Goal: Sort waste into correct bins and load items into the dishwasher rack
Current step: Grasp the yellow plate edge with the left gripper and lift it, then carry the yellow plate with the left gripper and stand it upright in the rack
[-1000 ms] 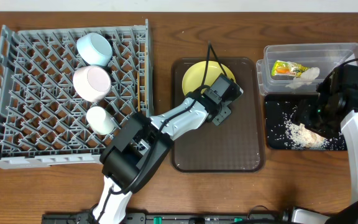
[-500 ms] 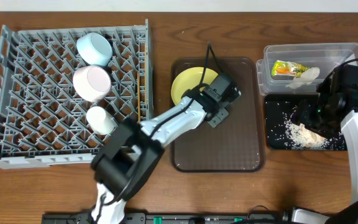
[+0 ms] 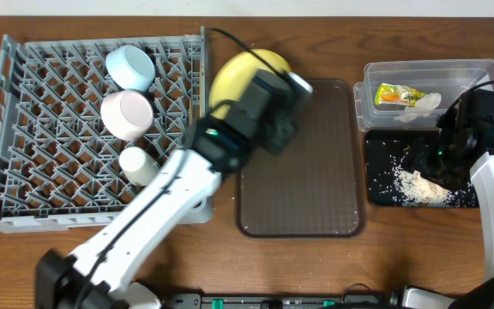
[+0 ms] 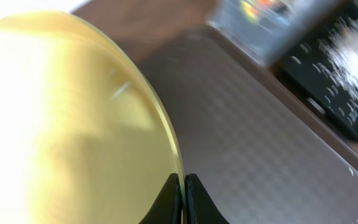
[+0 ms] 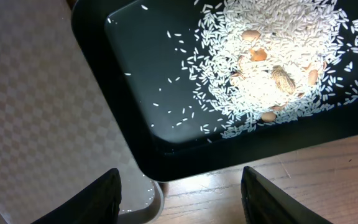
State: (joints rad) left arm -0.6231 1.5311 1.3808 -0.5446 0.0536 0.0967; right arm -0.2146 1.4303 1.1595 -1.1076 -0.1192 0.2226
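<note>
Left wrist view: the left end effector [image 4: 183, 196] has its 2 fingers pressed together on the rim of the yellow plate [image 4: 73, 124]. The plate fills the near side of this view and is tilted. Beyond it lies the brown serving tray [image 4: 260, 143], and the bins behind that are blurred.

In the right wrist view, the right end effector [image 5: 185, 196] hangs with its fingers well apart and grips nothing. Under it is the near edge of the black tray [image 5: 148, 112], which sits on the wooden tabletop [image 5: 303, 180]. The rice scraps [image 5: 272, 37] lie in a heap in this tray, mixed with some brownish bits, and loose grains are scattered around the heap.

From overhead, the plate is over the gap between the grey rack [image 3: 50, 180] and the far corner of the serving tray. The rack holds 3 items in a row: the white cup [image 3: 140, 165] nearest, then the white bowl [image 3: 127, 114], then the light blue bowl [image 3: 129, 67]. Behind the black tray stands the clear tub [image 3: 478, 73], with the snack wrapper [image 3: 394, 94] and the tissue [image 3: 425, 103] inside it, touching each other.
</note>
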